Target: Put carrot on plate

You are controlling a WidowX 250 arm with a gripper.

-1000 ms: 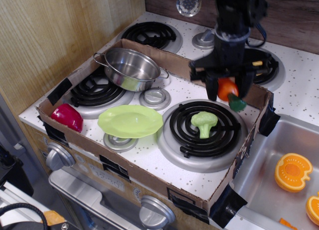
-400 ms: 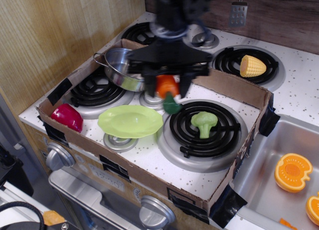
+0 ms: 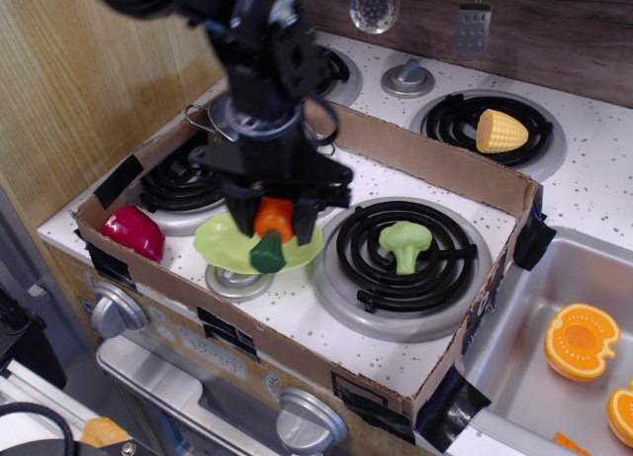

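The pincer [image 3: 273,217], gripping the carrot [image 3: 271,230] tight, has moved from over the burners to right above the plate [image 3: 220,244], so it looks almost ready to let go.

Just one camera here, parked up high off the front corner of the toy stove [image 3: 396,308], looking down at an angle toward the back wall [image 3: 554,21]. Mid-range shot: the cardboard tray [image 3: 450,169] fills the middle of the frame, wood panel [image 3: 89,90] runs up the left, the sink [image 3: 554,318] gets clipped at lower right, and oven knobs [image 3: 312,421] sit along the bottom edge.
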